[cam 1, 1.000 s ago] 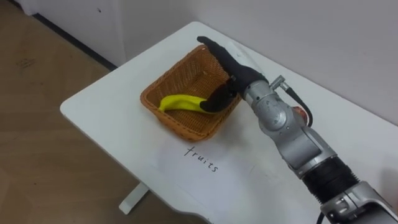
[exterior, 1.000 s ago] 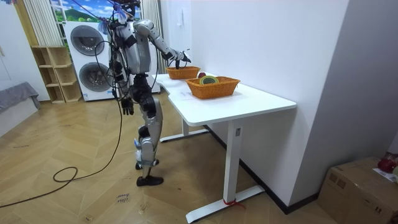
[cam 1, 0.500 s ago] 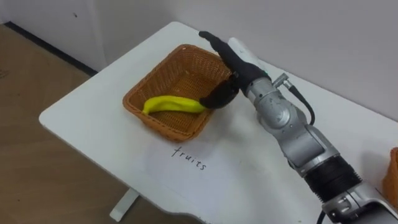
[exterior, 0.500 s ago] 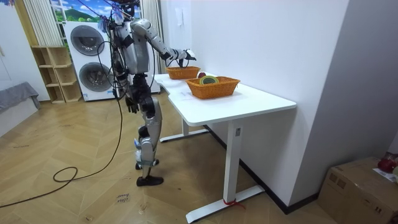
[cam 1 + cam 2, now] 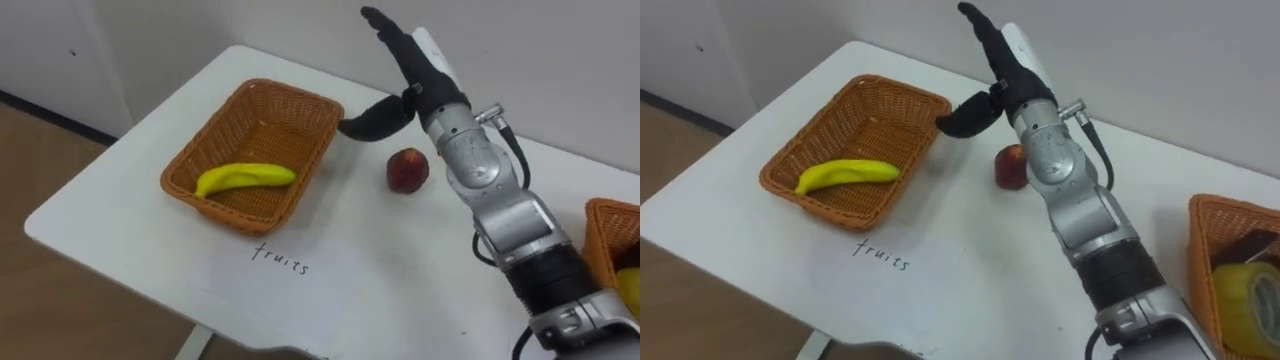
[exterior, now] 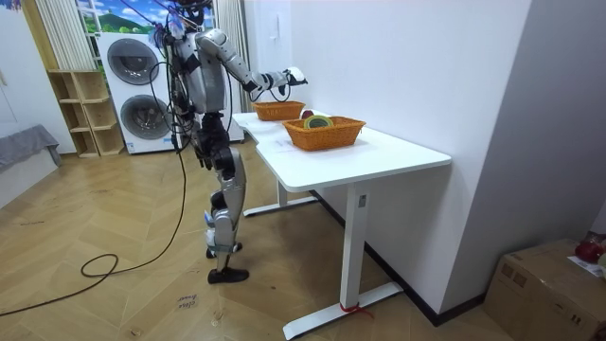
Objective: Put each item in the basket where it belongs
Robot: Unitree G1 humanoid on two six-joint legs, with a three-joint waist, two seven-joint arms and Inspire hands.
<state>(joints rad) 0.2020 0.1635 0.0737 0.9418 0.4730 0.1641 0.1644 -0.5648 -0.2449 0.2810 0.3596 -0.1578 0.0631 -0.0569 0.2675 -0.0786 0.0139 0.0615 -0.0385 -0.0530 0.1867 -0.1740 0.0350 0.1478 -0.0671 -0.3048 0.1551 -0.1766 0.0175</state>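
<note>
- A curved yellow banana [image 5: 245,178] lies in the wicker basket [image 5: 240,215]; a red peach [image 5: 407,170] sits on the white counter [image 5: 400,270] just beside it.
- The right hand [image 5: 418,75], fingers straight and empty, hovers above the peach, with the banana off to its left.
- The left hand [image 6: 202,154] hangs by the hip.
</note>
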